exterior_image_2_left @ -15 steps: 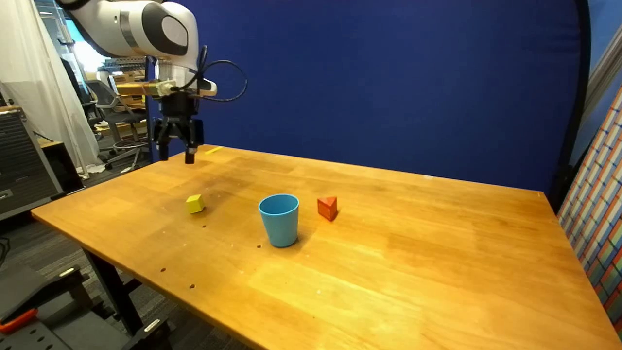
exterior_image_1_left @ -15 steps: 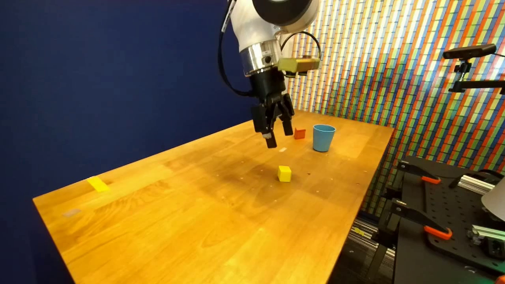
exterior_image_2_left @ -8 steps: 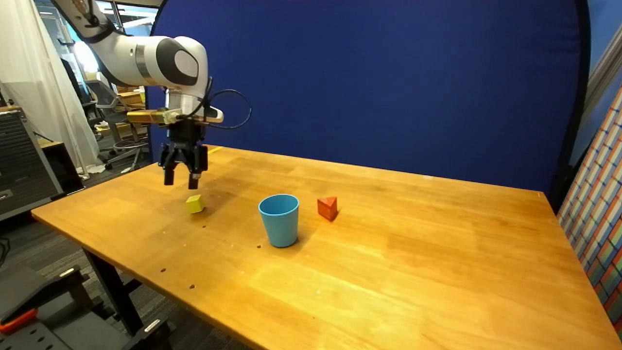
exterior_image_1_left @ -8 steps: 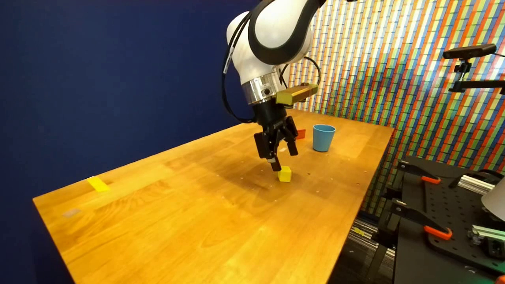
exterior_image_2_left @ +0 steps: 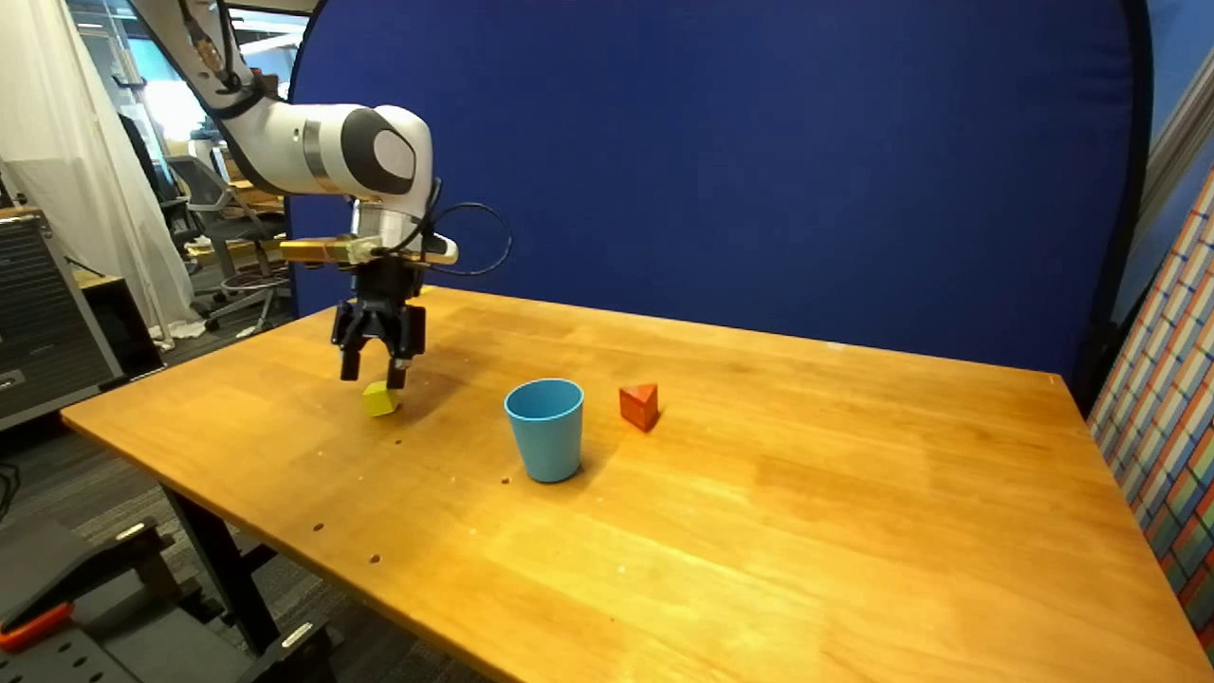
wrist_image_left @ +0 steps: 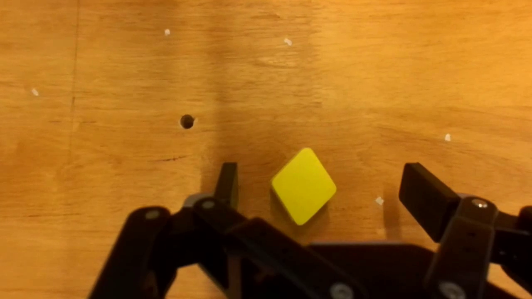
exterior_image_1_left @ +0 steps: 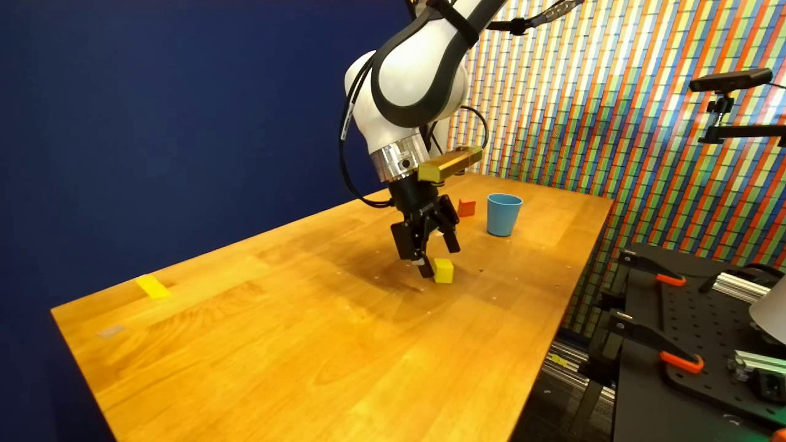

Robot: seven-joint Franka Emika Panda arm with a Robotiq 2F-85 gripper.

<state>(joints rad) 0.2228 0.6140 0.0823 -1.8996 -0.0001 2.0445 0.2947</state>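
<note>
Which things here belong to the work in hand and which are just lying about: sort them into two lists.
Work in hand, by the look of it:
gripper, jaws open
yellow block, nearest to it, not gripped

Seemingly just lying about, untouched:
blue cup, standing upright
orange-red triangular block
yellow strip, lying flat

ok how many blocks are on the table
2: the yellow block by the open gripper, and the red block near the blue cup. The cup's inside is partly hidden, so another could be there.
</note>
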